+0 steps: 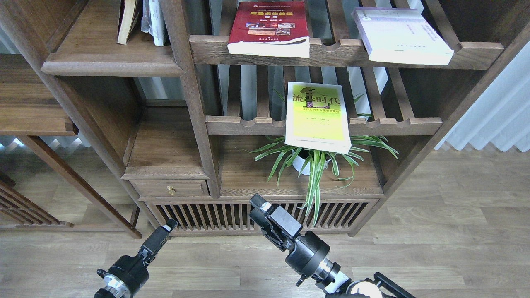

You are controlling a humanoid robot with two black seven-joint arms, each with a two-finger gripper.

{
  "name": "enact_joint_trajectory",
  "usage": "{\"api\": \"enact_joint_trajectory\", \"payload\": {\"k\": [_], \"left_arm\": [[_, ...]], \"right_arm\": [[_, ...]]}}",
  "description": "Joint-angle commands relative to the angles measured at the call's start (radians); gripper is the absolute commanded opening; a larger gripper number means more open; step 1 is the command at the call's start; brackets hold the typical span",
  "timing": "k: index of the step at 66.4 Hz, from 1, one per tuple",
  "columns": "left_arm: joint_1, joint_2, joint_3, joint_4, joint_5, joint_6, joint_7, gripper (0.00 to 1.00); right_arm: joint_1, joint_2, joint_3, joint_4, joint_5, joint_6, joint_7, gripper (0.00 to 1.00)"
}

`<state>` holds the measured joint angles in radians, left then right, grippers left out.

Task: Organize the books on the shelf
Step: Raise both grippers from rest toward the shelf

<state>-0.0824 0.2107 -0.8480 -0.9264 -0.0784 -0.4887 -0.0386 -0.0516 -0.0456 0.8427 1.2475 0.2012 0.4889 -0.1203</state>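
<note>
Three books lie flat on the slatted racks. The dark red book (269, 27) and the pale lavender-white book (399, 35) rest on the top rack, both overhanging its front rail. One rack lower, the yellow-green book (316, 116) sticks out over the rail. The solid shelf (103, 62) with a moulded front edge is at the upper left. My left gripper (167, 227) and right gripper (258, 205) hang low in front of the cabinet base, far below the books. Both are dark and small.
Two upright books (143, 20) stand at the back of the solid shelf. A potted spider plant (310, 163) sits under the yellow-green book. A small drawer (169, 189) and slatted cabinet doors (232, 215) are behind my grippers. Wooden floor and a white curtain (497, 120) lie to the right.
</note>
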Motion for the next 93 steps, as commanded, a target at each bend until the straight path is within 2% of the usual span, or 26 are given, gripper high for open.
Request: {"api": "enact_joint_trajectory", "payload": {"k": [1,30,45,57,66,93], "left_arm": [[-0.016,-0.002,0.007,-0.002,0.003,0.0,0.0,1.0],[-0.057,0.016,0.035,-0.045,0.005,0.0,0.0,1.0],[-0.046,-0.02,0.03,-0.062,0.012,0.0,0.0,1.0],[-0.046,-0.099,-0.051,-0.095,0.017,0.0,0.0,1.0],[-0.019,-0.102,-0.048,-0.097,0.016,0.0,-0.001,1.0],[-0.045,-0.183,-0.019,-0.095,0.017,0.0,-0.001,1.0]], "right_arm": [[-0.001,-0.007,-0.007,-0.002,0.0,0.0,-0.001,0.99],[0.002,0.046,0.015,-0.036,0.003,0.0,0.011,0.99],[-0.001,0.046,0.026,-0.085,0.003,0.0,0.014,0.99],[-0.048,0.046,0.032,-0.085,0.004,0.0,0.007,0.99],[-0.076,0.046,0.021,-0.085,0.004,0.0,0.007,0.99],[-0.085,0.046,0.032,-0.077,0.006,0.0,0.007,0.99]]}}
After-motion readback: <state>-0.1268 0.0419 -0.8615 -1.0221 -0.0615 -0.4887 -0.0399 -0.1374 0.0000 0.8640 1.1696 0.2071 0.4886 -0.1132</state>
